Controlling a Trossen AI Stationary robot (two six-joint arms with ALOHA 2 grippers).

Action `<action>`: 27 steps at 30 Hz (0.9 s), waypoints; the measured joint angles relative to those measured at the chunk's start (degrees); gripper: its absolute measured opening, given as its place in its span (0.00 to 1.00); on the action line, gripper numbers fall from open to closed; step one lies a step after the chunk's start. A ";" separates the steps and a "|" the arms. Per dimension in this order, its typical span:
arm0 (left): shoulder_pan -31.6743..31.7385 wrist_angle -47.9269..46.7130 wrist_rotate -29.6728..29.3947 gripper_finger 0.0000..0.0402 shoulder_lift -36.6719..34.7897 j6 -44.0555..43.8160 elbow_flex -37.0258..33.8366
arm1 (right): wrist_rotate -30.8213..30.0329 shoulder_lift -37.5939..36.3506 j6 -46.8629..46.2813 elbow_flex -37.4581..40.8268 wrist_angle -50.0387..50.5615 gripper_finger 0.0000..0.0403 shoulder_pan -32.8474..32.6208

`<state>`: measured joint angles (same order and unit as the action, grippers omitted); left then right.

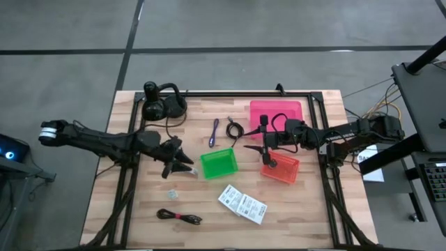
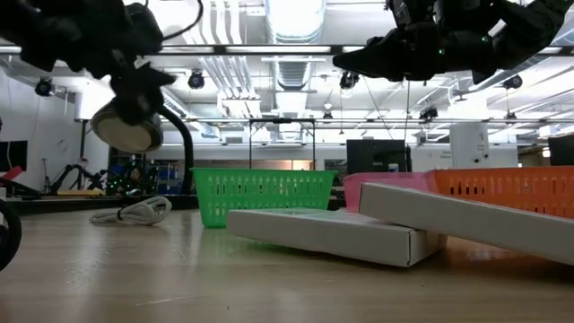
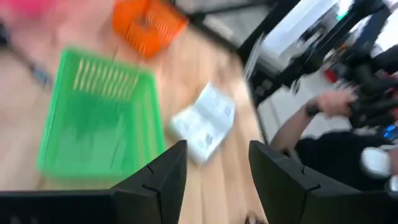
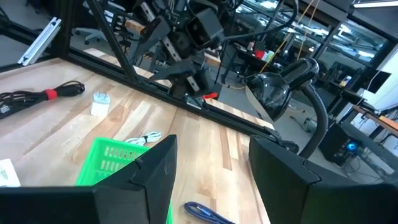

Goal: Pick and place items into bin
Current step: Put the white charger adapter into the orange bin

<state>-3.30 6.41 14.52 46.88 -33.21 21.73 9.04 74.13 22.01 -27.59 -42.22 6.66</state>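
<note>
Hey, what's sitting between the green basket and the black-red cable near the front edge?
In the high view, a small pale piece lies between the green basket and the black-red cable; otherwise bare wood.

Both my arms are dark, near black, built of jointed segments. My left arm has a white-grey band w/ a dark ring at its outer end. My right arm is bulkier at the wrist, w/ thin dark cables looped alongside. My left gripper has two flat matte-black fingers w/ angled tips and a faint seam. My right gripper has matte-black fingers, same shape.
</note>
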 joint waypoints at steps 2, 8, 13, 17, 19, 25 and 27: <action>-0.83 -6.22 0.00 0.39 0.62 -1.08 2.35 | 0.00 0.00 0.30 0.00 0.00 0.46 0.00; -2.54 -17.80 -0.62 0.39 2.71 -6.56 7.16 | 0.00 0.00 0.69 0.00 0.00 0.46 0.00; -3.49 -19.98 -0.65 0.39 4.64 -14.52 8.66 | 0.02 0.00 0.69 0.00 0.07 0.46 0.00; -4.82 -21.30 0.24 0.39 6.43 -19.97 9.77 | 0.02 0.00 0.94 0.00 0.10 0.46 0.00; -5.46 -24.41 0.86 0.39 7.30 -22.83 10.89 | 0.01 0.00 0.99 0.00 0.11 0.46 0.00; -7.60 -34.49 2.30 0.39 10.36 -29.14 14.92 | 0.00 0.00 1.51 0.00 0.27 0.46 0.00; -8.32 -36.33 2.36 0.39 11.84 -30.17 16.50 | 0.01 0.00 2.06 0.01 0.45 0.46 0.00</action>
<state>-11.62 -29.92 16.88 58.71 -63.38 38.22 9.04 74.13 24.07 -27.58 -41.77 6.66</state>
